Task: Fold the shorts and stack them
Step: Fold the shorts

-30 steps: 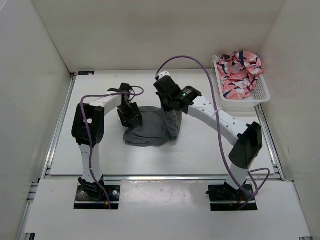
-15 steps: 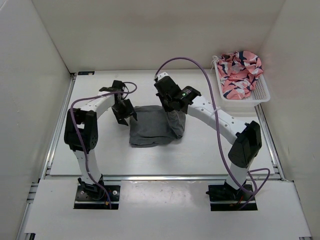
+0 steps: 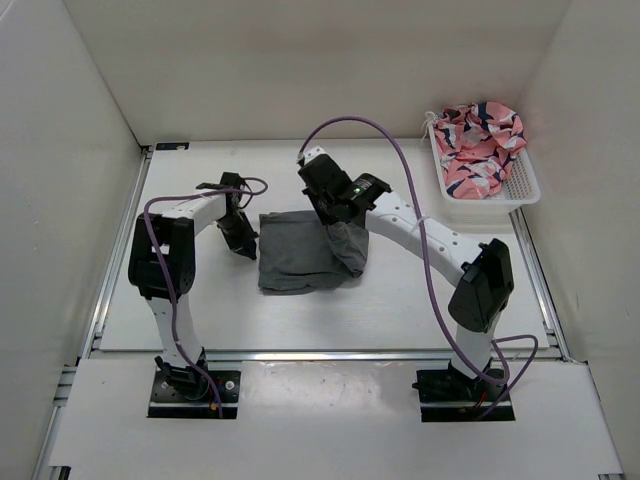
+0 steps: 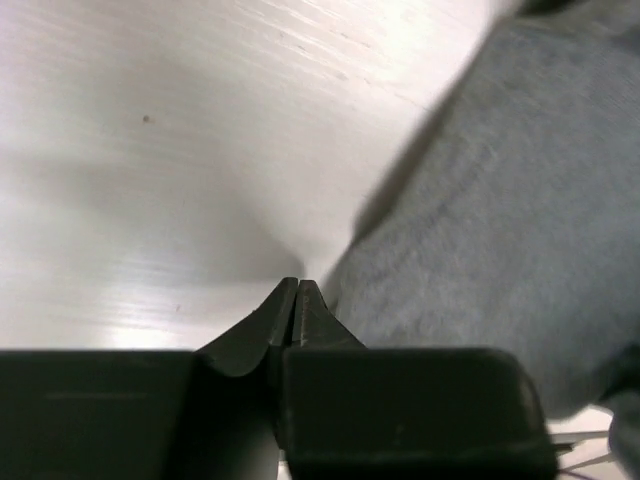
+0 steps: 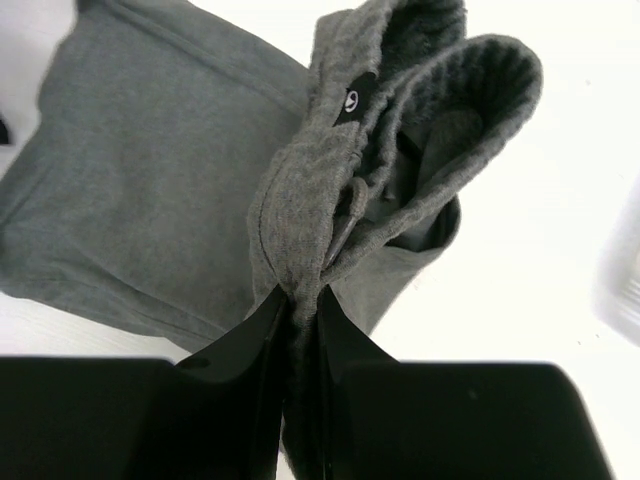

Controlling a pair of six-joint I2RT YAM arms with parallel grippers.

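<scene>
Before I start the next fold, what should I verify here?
1. Right end effector clamped on the dark grey soft fabric shorts: ok.
2. Left end effector gripping fabric: not ok, shut empty beside the edge.
3. Shorts lying flat: not ok, right side lifted and bunched.
4. Drawstring free of jaws: cannot tell.
5. White perforated basket clear of both arms: ok.

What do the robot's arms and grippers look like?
The left arm and right arm have white links and black joint housings, each trailing a purple cable. A green light glows near the right wrist. The left gripper and right gripper are black, tapering narrow.
</scene>
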